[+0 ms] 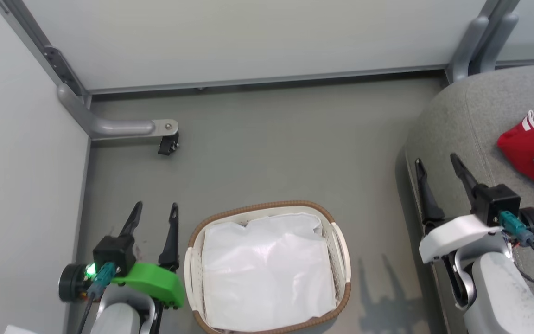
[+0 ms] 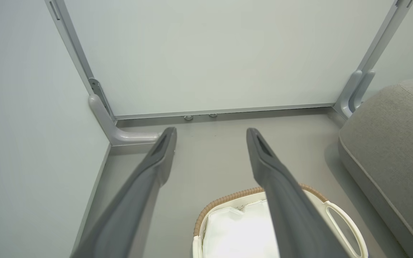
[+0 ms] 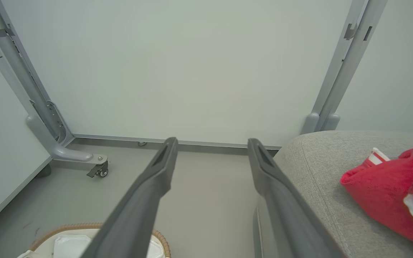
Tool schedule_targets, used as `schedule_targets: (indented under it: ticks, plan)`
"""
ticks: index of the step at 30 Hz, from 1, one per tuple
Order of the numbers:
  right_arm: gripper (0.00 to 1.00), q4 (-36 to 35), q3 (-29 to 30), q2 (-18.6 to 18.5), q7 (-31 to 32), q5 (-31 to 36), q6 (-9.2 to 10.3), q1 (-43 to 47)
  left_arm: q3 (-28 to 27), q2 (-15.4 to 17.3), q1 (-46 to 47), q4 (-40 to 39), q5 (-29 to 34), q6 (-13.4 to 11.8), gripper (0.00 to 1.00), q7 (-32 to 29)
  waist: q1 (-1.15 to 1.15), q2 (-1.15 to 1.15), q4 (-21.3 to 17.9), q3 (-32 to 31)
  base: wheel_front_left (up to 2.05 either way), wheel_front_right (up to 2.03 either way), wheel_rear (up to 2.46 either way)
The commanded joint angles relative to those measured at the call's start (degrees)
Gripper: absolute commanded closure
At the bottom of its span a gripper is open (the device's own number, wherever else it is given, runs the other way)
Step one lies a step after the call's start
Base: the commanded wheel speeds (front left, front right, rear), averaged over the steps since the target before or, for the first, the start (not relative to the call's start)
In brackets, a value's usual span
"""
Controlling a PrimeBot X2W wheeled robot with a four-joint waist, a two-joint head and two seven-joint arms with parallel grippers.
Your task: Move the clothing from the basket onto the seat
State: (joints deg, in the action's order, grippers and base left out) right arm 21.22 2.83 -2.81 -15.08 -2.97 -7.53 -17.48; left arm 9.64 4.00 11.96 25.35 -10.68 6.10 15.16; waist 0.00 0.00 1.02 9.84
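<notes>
The basket [image 1: 341,260] stands on the floor, white with a brown woven rim, and only its white lining shows inside. The red clothing [image 1: 529,148] with white trim lies on the grey seat [image 1: 461,120] at the right. My left gripper [image 1: 155,209] is open beside the basket's left rim, nothing between its fingers. My right gripper [image 1: 436,161] is open over the seat's left edge, left of the clothing. In the left wrist view my left gripper [image 2: 210,132] is beside the basket [image 2: 228,199]. In the right wrist view my right gripper [image 3: 210,141] is left of the clothing [image 3: 378,193] on the seat [image 3: 321,168].
White partition panels on grey posts close off the back and left. A grey foot with a small castor [image 1: 168,146] juts onto the floor at the back left. Grey floor lies between the basket and the back panel.
</notes>
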Motion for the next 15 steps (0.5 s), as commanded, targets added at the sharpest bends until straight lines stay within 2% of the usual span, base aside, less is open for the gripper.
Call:
schedule_targets:
  ticks: [1, 9, 15]
  plan:
    - [0.00, 0.3, -0.4, -0.2, -0.1, -0.5, 0.08, 1.6, -1.0, -0.2, -1.6, 0.0, 0.5, 0.0, 0.00, 0.0, 0.00, 0.00, 1.1, -2.3, 0.00, 0.00, 0.00]
    - [0.00, 0.8, -2.0, -0.2, -0.1, -1.8, 0.08, 6.3, -6.6, -0.7, -7.4, -1.7, 1.2, -0.4, 0.00, 0.0, 0.00, 0.00, 0.7, -5.6, 0.00, 0.00, 0.00]
    - [0.00, 0.9, -2.6, -0.2, -0.1, -2.7, 0.08, 9.0, -9.2, -1.0, -10.8, -2.6, 0.0, 0.3, 0.00, 0.0, 0.00, 0.00, 0.5, -7.3, 0.00, 0.00, 0.00]
